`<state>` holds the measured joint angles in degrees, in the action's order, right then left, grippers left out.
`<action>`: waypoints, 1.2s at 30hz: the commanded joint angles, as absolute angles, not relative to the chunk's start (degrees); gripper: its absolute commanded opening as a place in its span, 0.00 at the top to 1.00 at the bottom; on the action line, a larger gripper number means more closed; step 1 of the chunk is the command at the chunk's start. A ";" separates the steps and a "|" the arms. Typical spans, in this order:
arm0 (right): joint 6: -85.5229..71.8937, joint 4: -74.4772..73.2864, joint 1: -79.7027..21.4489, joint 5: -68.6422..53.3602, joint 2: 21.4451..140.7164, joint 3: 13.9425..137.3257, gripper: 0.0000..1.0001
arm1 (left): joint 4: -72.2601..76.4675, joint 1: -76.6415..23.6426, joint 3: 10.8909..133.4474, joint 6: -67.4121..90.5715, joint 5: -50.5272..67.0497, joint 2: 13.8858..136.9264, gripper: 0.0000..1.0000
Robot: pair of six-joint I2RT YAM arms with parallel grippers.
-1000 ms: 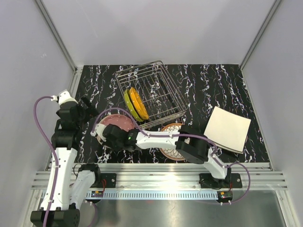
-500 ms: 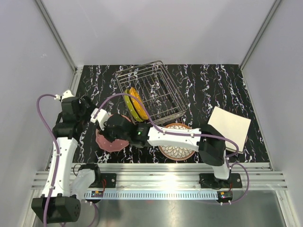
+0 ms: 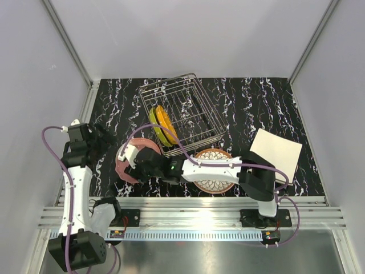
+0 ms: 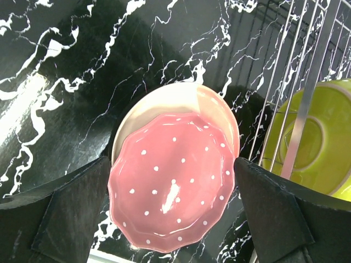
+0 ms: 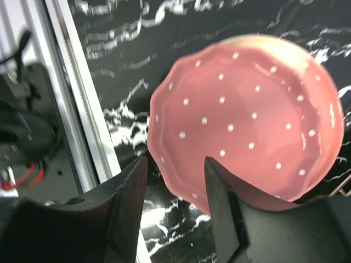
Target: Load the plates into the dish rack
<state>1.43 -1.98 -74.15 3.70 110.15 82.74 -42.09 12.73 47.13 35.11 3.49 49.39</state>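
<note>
Black marble-patterned desk (image 3: 256, 103) with white veining, closed in by pale grey walls, carries the wire dish rack (image 3: 191, 105) at its middle, set at a slant. Two scalloped plates stand on edge side by side in the rack's left end: a lime-green plate (image 3: 153, 123) and an orange plate (image 3: 165, 125). Just outside the rack's near left corner, a pink plate (image 4: 173, 186) with white dots lies on top of a cream plate (image 4: 159, 104), shifted off its centre. The left gripper (image 4: 171, 161) hangs to the left of this pair with its fingers spread wide, touching nothing. The right gripper (image 5: 175, 164), reaching across from the right, has its fingers parted at the pink plate's scalloped rim; nothing is pinched between them. A brown-rimmed petal-patterned plate (image 3: 212, 177) lies flat in front of the rack, partly under the right arm. A squarish cream plate (image 3: 276, 155) sits well apart at the desk's right side.
</note>
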 commanded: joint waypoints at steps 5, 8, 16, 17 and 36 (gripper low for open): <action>7.73 -7.12 -75.94 4.05 114.25 85.34 0.39 | -42.01 13.62 47.72 35.95 1.42 48.78 0.01; 8.87 -7.47 -76.11 3.78 116.10 86.57 0.35 | -42.10 13.71 47.81 35.77 0.44 49.66 0.01; 10.55 -10.54 -77.25 5.09 120.40 90.35 0.34 | -40.34 13.80 47.02 34.80 1.67 48.96 0.01; 10.55 -10.72 -77.43 5.53 120.67 90.61 0.34 | -40.17 13.80 46.76 34.63 1.84 48.87 0.01; 10.11 -14.15 -79.19 9.05 124.54 94.04 0.92 | -40.43 13.80 46.93 35.16 1.05 49.13 0.01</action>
